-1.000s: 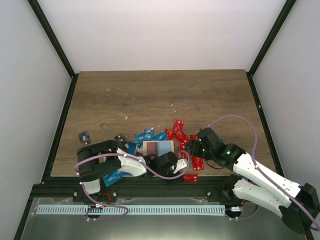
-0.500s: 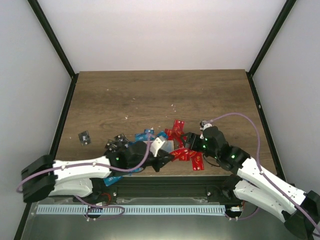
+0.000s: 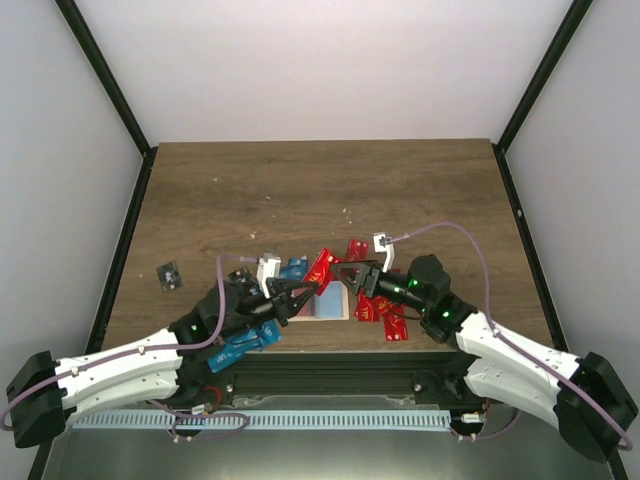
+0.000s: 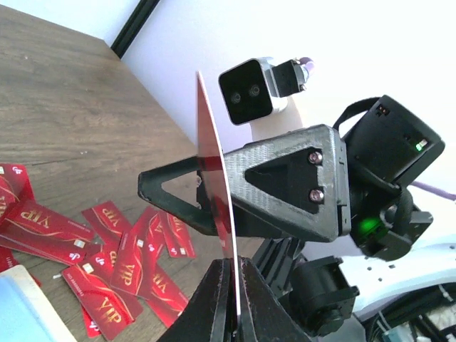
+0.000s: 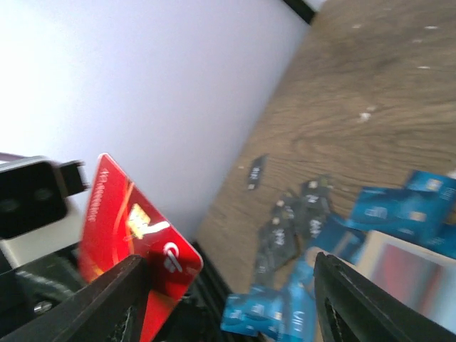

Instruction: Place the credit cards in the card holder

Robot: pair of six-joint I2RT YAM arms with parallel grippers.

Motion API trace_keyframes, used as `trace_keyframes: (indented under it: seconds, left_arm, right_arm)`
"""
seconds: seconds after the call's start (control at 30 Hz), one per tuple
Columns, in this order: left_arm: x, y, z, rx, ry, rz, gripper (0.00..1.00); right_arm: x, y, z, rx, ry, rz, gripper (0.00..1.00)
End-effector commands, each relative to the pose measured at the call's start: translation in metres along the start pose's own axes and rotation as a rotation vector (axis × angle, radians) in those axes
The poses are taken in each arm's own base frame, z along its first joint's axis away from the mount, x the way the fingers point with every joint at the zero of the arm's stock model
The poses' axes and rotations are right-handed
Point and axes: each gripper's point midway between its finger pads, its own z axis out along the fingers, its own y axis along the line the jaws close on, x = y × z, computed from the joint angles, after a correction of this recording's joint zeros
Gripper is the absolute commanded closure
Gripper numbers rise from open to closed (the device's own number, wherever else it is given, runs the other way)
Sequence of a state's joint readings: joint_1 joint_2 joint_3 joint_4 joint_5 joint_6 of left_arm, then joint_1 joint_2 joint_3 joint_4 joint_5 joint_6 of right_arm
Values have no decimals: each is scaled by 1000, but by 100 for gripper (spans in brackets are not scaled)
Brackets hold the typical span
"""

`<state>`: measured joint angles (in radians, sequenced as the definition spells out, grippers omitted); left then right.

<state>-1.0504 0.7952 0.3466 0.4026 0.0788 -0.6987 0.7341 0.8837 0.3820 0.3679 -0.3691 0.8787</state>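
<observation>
1. The left gripper [image 3: 303, 291] has its jaws pinched together on the lower edge of one thin, red, rectangular plastic credit card [image 3: 321, 269]. It holds the card on edge, lifted above the brown wood-grain table [image 3: 320, 190].
2. In the left wrist view this red card [image 4: 214, 199] rises edge-on from between the black fingers [image 4: 203, 313], with nothing else in the grip.
3. The right gripper [image 3: 347, 272] sits at 3 o'clock of the held card with its jaws wide apart and nothing clamped. In its own wrist view the card [image 5: 128, 228] stands just beside the finger at the 9 o'clock side. Whether the two touch cannot be told.
4. The pale beige, flat, roughly square card holder [image 3: 344, 306] lies on the table at 6 o'clock of the held card, close to the near edge. Red and blue show on its top face.
5. Loose red cards [image 3: 385, 318] lie flat at 3 o'clock of the card holder, and a few more [image 3: 357, 248] at 1 o'clock.
6. Thin blue cards [image 3: 240, 345] lie at 8 o'clock of the holder, with others [image 3: 293, 268] at 11 o'clock.
7. Small black cards [image 5: 292, 228] lie beside the blue ones. One lone black card [image 3: 168, 276] lies at 9 o'clock, well apart from the pile.
</observation>
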Motion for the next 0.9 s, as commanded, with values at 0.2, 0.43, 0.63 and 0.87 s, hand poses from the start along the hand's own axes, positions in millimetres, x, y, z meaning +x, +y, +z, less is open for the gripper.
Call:
trace_keyframes:
  seconds: [0.2,0.43,0.63,0.87]
  left_arm:
    - [-32,-17,-15,105,-180,-100,96]
    - [-34,-19,-12,111,-186,-98,96]
    - [-28,-12,-5,85,-164,-112,96]
    - [-9,0,-1,33,-85,-102,87]
  right_arm:
    - [-11,73,-10,-356,-17,-111,53]
    - [-12,90,-7,-441,23,-94,76]
    - [-11,99,-2,-480,58,-107,96]
    - [-10,87,0,-417,45,-109,99]
